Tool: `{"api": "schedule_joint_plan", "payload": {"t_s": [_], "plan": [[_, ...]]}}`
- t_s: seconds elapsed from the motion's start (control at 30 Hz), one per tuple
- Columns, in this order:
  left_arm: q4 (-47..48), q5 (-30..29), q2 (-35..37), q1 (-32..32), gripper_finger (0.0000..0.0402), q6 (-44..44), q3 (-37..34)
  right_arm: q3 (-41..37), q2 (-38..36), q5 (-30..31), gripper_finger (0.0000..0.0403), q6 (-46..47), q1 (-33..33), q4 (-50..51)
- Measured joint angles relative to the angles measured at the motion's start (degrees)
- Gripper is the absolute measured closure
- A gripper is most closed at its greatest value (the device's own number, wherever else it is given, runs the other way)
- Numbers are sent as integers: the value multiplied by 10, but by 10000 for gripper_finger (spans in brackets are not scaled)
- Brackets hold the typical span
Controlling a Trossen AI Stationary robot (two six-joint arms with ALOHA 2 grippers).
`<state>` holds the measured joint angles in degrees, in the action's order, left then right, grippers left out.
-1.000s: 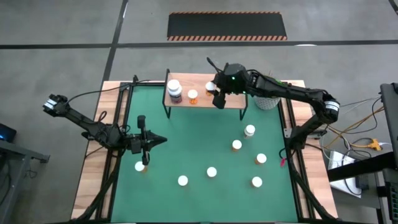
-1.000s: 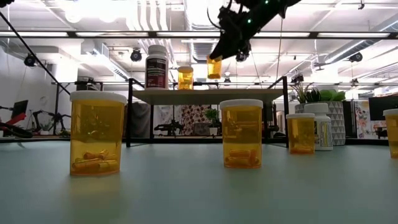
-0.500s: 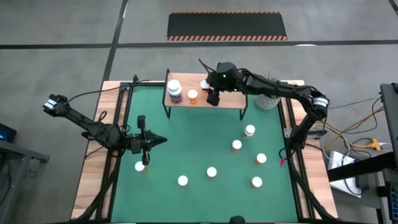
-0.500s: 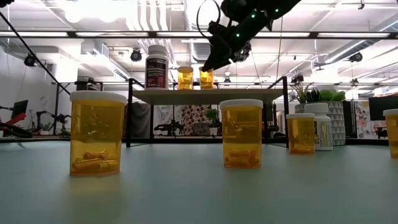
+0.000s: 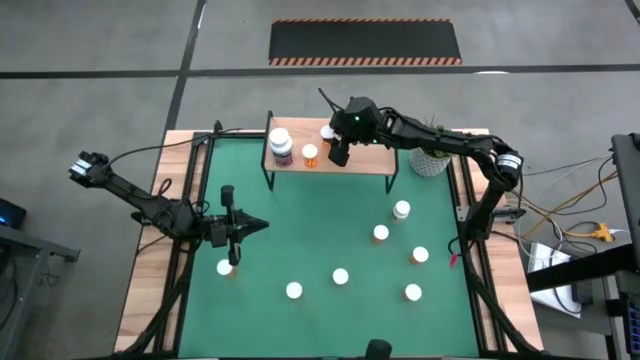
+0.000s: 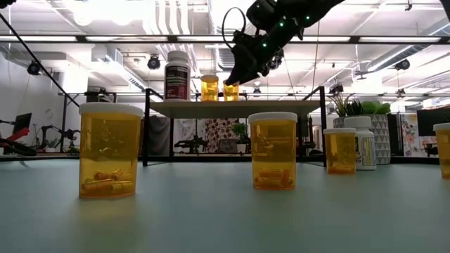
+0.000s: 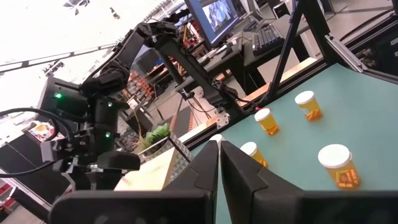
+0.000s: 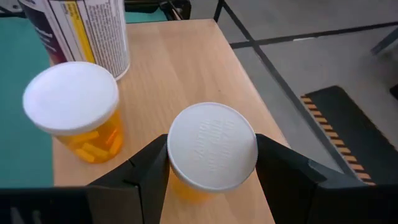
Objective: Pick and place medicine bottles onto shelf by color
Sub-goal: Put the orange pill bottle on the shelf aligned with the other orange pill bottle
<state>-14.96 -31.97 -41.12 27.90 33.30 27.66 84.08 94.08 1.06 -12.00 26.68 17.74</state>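
From above: right gripper [image 5: 336, 150] reaching left over the shelf [image 5: 370, 162], left gripper [image 5: 232, 226] pinched shut, empty, near the mat's left. Level: orange bottle [image 6: 230, 91] apparently seated on the board. Right wrist: fingers [image 8: 146, 171] part open around its white cap, neighbouring bottle [image 8: 78, 112] just beside.

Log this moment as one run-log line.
right gripper: part open around orange bottle, at shelf | neighbours: second orange bottle, large bottle | left gripper: shut, waiting above mat
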Motion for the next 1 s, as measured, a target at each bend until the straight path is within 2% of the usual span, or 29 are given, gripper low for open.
{"api": "schedule_joint_plan", "payload": {"t_s": [0.23, 0.63, 1.0], "plan": [[0, 0, 0, 0, 400, 0, 0, 0, 0, 0, 195, 23, 0, 6], [0, 0, 0, 0, 400, 0, 0, -1, 0, 0, 152, 31, 0, 18], [0, 0, 0, 0, 400, 0, 0, -2, -46, 4, 162, 22, -1, 33]]}}
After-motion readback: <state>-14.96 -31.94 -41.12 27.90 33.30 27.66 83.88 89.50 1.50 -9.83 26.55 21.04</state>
